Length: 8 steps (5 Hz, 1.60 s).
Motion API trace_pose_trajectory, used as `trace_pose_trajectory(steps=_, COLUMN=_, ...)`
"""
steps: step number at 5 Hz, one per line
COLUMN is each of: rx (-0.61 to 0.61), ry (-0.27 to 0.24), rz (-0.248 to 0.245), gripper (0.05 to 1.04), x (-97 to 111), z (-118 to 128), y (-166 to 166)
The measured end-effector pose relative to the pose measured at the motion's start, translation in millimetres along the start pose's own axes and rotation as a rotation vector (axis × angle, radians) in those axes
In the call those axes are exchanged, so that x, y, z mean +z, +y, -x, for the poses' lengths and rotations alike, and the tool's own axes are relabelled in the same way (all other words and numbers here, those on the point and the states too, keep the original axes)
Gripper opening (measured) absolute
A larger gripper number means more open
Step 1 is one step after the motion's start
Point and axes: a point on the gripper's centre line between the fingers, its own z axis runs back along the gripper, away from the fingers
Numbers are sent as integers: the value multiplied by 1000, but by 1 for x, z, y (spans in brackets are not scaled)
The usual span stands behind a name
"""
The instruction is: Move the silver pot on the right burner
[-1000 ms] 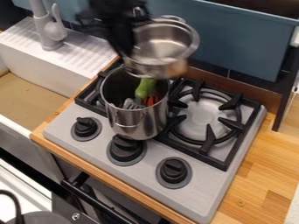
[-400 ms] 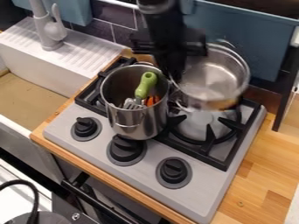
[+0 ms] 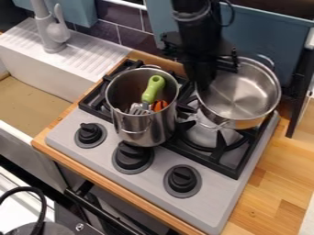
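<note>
One black gripper (image 3: pixel 204 83) is clamped on the left rim of the silver pot (image 3: pixel 242 96), over the right burner (image 3: pixel 219 147). Just left stands a taller pot (image 3: pixel 144 129) holding a green-handled utensil (image 3: pixel 153 88); in front are three knobs (image 3: pixel 182 179), and beyond is a white sink (image 3: pixel 73 50).

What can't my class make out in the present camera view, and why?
In the camera view:
- Underside of the silver pot: hidden by its own wall.
- Part of its rim: behind the gripper.
- Far side of the right burner: behind that pot.
- Lower ends of the utensils: inside the tall pot.
- Rest of the dark round object: cut off by the bottom edge.
</note>
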Motion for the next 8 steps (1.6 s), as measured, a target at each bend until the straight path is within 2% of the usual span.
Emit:
trace_pose_trajectory(steps=2, rx=-46, ry=50, rz=-21, gripper=55, x=-26, z=-11, y=6)
trace_pose_trajectory(steps=3, rx=-83, ry=26, rz=-30, gripper=55, x=-31, z=-10, y=10)
trace_pose_trajectory(steps=5, rx=-126, ry=43, rz=-51, gripper=55, x=-46, z=-8, y=19)
trace_pose_trajectory(steps=8, rx=-102, ry=95, rz=-80, gripper=55, x=-51, z=-7, y=33)
